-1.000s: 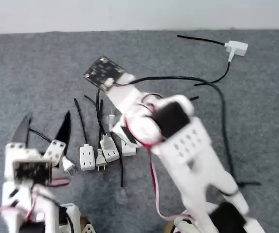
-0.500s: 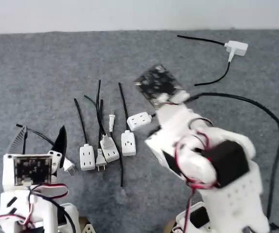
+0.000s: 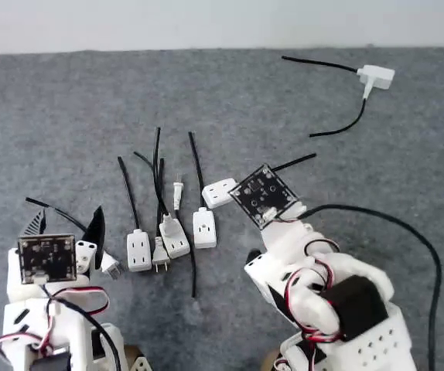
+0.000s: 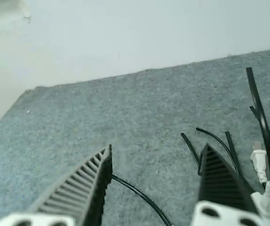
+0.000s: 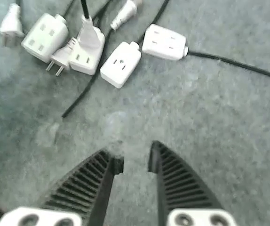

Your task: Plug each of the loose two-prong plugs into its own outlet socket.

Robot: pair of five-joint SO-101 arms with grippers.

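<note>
left pincer [image 4: 156,157] gapes empty; right pincer [image 5: 136,157] barely parted, empty. the left should straddle the plug [image 3: 110,265] body squarely, prongs clear, aimed at the socket [image 3: 138,249].

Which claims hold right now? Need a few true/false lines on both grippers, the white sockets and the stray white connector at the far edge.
1. The left gripper is wide open, with a thin black cable crossing the floor between its fingers. True.
2. The right gripper clamps a white two-prong plug. False: its fingers stand apart over bare grey carpet, with nothing between them.
3. A white connector on a black lead lies alone, far from the cluster. True.
4. The sockets sit on a wooden tray. False: the white rectangular outlet sockets lie directly on the grey carpet.
</note>
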